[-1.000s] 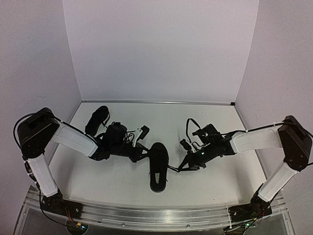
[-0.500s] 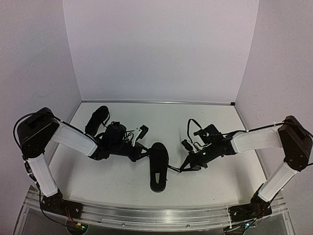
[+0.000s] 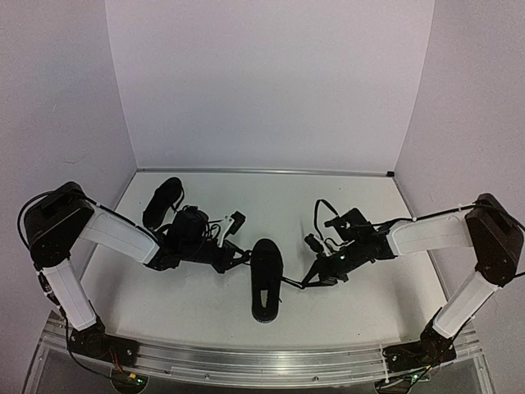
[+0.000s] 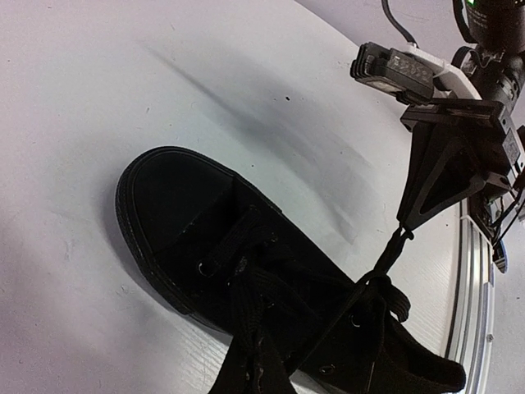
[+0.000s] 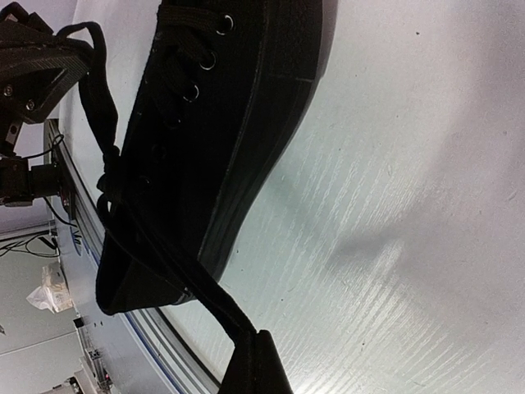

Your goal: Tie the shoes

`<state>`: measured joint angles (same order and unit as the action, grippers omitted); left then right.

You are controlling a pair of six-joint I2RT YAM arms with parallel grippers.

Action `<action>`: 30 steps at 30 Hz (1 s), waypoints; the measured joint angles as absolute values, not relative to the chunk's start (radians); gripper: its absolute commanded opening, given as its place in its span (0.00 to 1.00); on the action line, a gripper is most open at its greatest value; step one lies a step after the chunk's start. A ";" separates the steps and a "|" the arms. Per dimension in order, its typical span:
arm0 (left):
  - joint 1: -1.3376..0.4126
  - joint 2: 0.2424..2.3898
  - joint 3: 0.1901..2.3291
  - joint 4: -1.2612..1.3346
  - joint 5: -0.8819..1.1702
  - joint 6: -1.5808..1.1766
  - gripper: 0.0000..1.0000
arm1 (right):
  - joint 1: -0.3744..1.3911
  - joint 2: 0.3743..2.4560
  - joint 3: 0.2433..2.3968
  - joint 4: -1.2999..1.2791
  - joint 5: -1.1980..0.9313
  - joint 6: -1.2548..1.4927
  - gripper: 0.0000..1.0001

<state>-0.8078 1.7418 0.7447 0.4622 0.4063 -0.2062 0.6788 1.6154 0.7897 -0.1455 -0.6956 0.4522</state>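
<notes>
One black shoe (image 3: 266,279) lies mid-table, toe toward the back; it fills the left wrist view (image 4: 205,238) and the right wrist view (image 5: 221,123). The second shoe (image 3: 162,201) lies at the back left. My left gripper (image 3: 240,256) is at the shoe's left side, shut on one black lace end (image 4: 246,320), its tips at the bottom edge of its wrist view (image 4: 250,373). My right gripper (image 3: 309,281) is at the shoe's right side, shut on the other lace end (image 5: 205,287), which runs taut to its tips (image 5: 261,349). The laces cross over the shoe's tongue.
The white table (image 3: 344,213) is enclosed by white walls at the back and both sides. A metal rail (image 3: 262,365) runs along the near edge. Cables loop off the right wrist (image 3: 324,209).
My left gripper has shifted slightly to the left with its lace end. The right gripper and the shoe have barely moved.
</notes>
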 measured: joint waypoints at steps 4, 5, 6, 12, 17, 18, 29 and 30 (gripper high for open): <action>-0.808 1.742 0.743 0.462 0.397 -0.206 0.00 | 0.678 1.615 0.788 -0.146 -0.695 0.452 0.00; -0.807 1.742 0.743 0.462 0.396 -0.206 0.00 | 0.677 1.615 0.787 -0.145 -0.695 0.452 0.00; -0.806 1.742 0.743 0.462 0.393 -0.206 0.00 | 0.677 1.615 0.785 -0.144 -0.695 0.452 0.00; -0.801 1.736 0.730 0.461 0.388 -0.206 0.00 | 0.672 1.615 0.778 -0.146 -0.692 0.453 0.00; -0.799 1.736 0.730 0.455 0.395 -0.199 0.14 | 0.672 1.622 0.779 -0.146 -0.700 0.449 0.03; -0.799 1.736 0.731 0.447 0.399 -0.191 0.19 | 0.672 1.624 0.781 -0.148 -0.701 0.448 0.07; -0.799 1.555 0.739 0.312 0.377 -0.131 0.47 | 0.668 1.633 0.849 -0.181 -0.711 0.442 0.34; -0.799 1.520 0.739 0.299 0.372 -0.121 0.47 | 0.668 1.625 0.849 -0.185 -0.713 0.442 0.34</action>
